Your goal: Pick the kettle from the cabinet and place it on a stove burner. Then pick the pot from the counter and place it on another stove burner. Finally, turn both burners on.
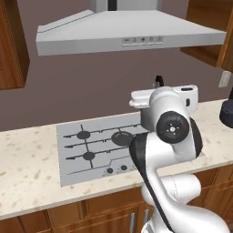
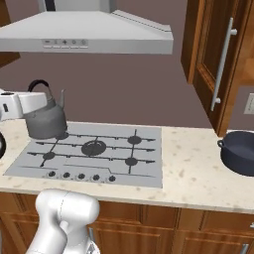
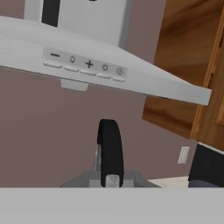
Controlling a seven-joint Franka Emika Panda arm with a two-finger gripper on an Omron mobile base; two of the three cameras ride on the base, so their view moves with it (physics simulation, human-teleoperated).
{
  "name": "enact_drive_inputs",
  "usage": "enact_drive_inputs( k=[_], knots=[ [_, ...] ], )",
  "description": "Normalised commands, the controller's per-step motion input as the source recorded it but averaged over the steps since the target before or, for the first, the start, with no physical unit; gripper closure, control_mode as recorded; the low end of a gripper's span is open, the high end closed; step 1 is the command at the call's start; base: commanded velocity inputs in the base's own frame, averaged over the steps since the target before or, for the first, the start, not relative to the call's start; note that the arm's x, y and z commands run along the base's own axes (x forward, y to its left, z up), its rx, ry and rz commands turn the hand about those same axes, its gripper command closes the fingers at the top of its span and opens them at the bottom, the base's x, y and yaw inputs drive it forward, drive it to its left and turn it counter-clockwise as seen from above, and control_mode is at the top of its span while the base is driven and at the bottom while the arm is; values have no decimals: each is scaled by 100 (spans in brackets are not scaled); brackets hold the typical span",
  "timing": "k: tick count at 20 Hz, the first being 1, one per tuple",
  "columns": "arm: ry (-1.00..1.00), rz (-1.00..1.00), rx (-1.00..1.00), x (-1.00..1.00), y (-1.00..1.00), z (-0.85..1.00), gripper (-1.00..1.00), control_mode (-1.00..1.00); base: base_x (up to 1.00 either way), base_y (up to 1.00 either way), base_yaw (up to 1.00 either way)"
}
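The small grey kettle (image 2: 45, 120) hangs in the air, not on a burner of the silver cooktop (image 2: 119, 166). My gripper (image 2: 39, 99) reaches in from the left and is shut on the kettle's black arched handle (image 3: 109, 146). In the left base view my arm hides most of the kettle, leaving the handle tip (image 1: 158, 81) showing. The dark blue-grey pot (image 2: 240, 151) stands on the beige counter (image 2: 193, 173) right of the cooktop, also at the pot (image 1: 227, 111). The brown cabinet (image 2: 208, 54) hangs above it, its door open.
A grey range hood (image 2: 89, 34) hangs low over the cooktop. Small dark knobs (image 2: 79, 176) line the cooktop's front edge. The burners (image 2: 94, 148) are bare. A wall socket (image 2: 249, 104) sits beyond the pot. Low brown cupboards (image 2: 163, 233) run under the counter.
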Motion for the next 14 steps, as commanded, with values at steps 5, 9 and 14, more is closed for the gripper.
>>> enact_drive_inputs(
  k=[5, 9, 14],
  knots=[
    [0, -2, 0, 25, 40, -10, 100, -100, 0, 0, 0],
    [0, -4, 0, 36, 39, -8, 100, -100, 0, 0, 0],
    [0, -5, 0, 30, 40, -6, 100, -100, 0, 0, 0]
  ],
)
